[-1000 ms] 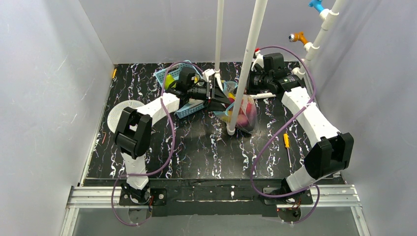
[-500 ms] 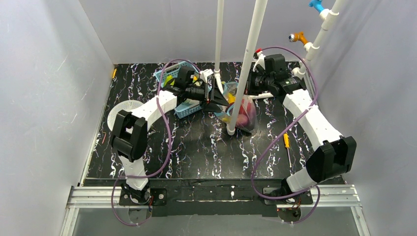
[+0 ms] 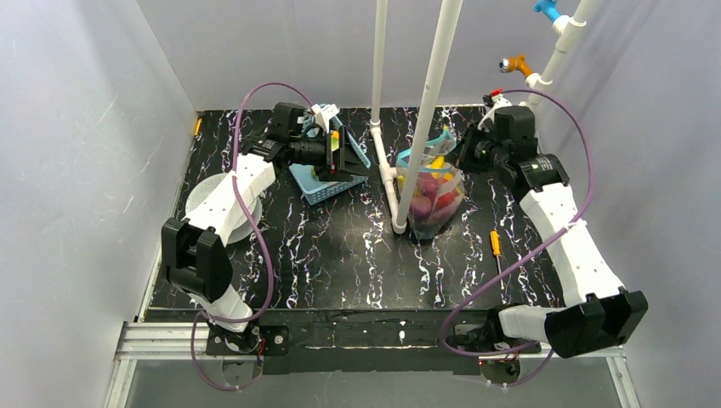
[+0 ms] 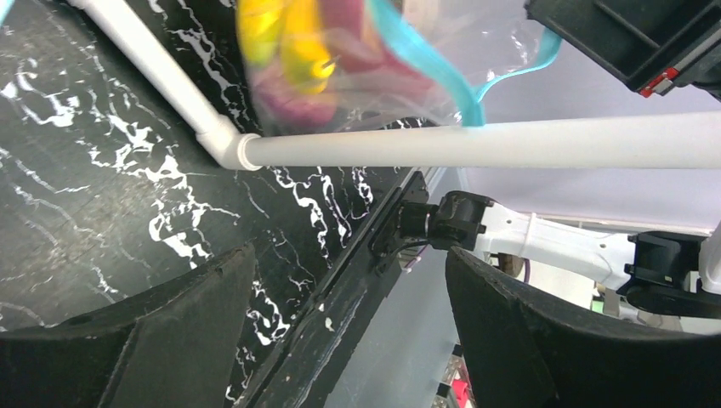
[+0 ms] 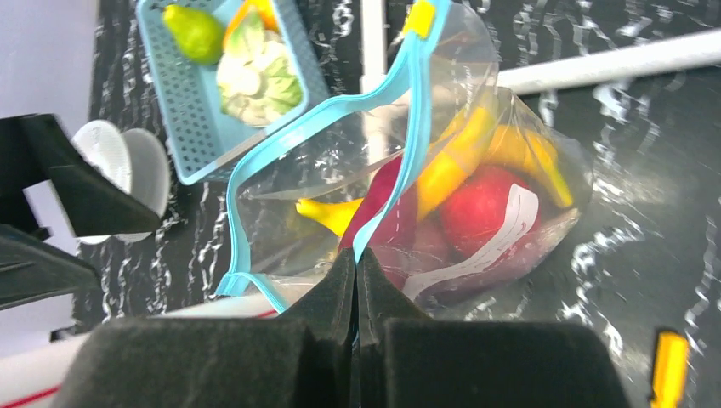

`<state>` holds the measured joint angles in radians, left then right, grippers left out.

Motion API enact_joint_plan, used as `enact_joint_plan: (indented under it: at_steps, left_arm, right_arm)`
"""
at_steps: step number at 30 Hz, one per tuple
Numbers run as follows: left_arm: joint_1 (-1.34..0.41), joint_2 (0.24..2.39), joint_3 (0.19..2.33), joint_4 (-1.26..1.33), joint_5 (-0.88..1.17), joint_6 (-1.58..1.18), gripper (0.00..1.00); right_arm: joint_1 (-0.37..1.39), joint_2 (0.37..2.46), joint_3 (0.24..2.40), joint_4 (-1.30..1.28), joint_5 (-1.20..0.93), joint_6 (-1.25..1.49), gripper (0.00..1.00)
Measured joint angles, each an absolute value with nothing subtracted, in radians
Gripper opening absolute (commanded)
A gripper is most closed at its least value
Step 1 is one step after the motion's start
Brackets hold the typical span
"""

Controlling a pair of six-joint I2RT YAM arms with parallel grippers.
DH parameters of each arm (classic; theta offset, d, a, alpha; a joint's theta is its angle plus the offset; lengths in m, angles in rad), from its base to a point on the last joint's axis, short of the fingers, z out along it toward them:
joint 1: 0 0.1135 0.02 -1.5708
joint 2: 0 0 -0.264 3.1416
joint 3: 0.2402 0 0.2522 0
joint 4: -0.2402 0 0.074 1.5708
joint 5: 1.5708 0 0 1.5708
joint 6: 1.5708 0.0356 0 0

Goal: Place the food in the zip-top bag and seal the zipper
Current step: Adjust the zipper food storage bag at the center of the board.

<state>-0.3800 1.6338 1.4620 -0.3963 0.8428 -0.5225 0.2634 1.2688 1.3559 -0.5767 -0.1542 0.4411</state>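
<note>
Room: grey walls [image 3: 85, 127] on three sides, tight box.
Worktop [image 3: 340, 255]: black, white-veined; front half bare, clutter sits at the back.
Pipes [image 3: 425, 102]: two white uprights mid-back, just beside the bag's left side; one crosses the left wrist view.
L arm [image 3: 229, 187]: has swung back left, off the bag, now over the basket.
R arm [image 3: 570, 229]: stretched out further right than a sec ago, reaching in to the bag's back-right corner.
Zip-top bag [image 3: 434, 200]: right of the pipes, base on worktop, held up by its top; sits more upright than before.
Basket [image 3: 319, 187]: light blue, well left of bag; pear [image 5: 194, 30] + cabbage [image 5: 259, 76] inside.
L claw [image 3: 344, 157]: wide apart, nothing in it.
R claw [image 5: 357, 263]: pinched tight on the bag's teal strip.
Food: banana [image 5: 451, 161], apple [image 5: 485, 208], purple-red piece [image 5: 383, 195], all inside bag.
Zipper [image 5: 406, 127]: two strips apart, mouth gapes.
Meaning: looks like filling is done; L let go, so only R holds the bag. Sealing not yet done, prob needs L back on the far end of the strip.
Edges/room: pipes block a straight L approach; right wall near R arm; screwdriver [image 3: 495, 246] lies front-right of the bag; open space in front.
</note>
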Motion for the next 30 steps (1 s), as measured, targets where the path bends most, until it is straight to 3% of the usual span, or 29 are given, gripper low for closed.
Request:
enact_joint_plan:
  at_steps: [7, 17, 22, 30]
  left_arm:
    - [-0.368, 1.598, 1.441, -0.478, 0.804, -0.451, 0.81]
    - [-0.368, 1.418, 1.241, -0.487, 0.778, -0.432, 0.77]
    - [-0.370, 1.240, 1.065, -0.402, 0.806, -0.497, 0.69]
    - [-0.455, 1.083, 0.920, -0.297, 0.816, -0.610, 0.66]
  right_arm:
    - [0.253, 1.144, 1.328, -0.749, -0.024, 0.437, 0.01]
    - [0.260, 0.894, 1.200, -0.833, -0.286, 0.339, 0.01]
    - [0.437, 0.892, 1.112, -0.774, -0.363, 0.318, 0.01]
    - [0.700, 0.999, 1.074, -0.566, -0.344, 0.373, 0.01]
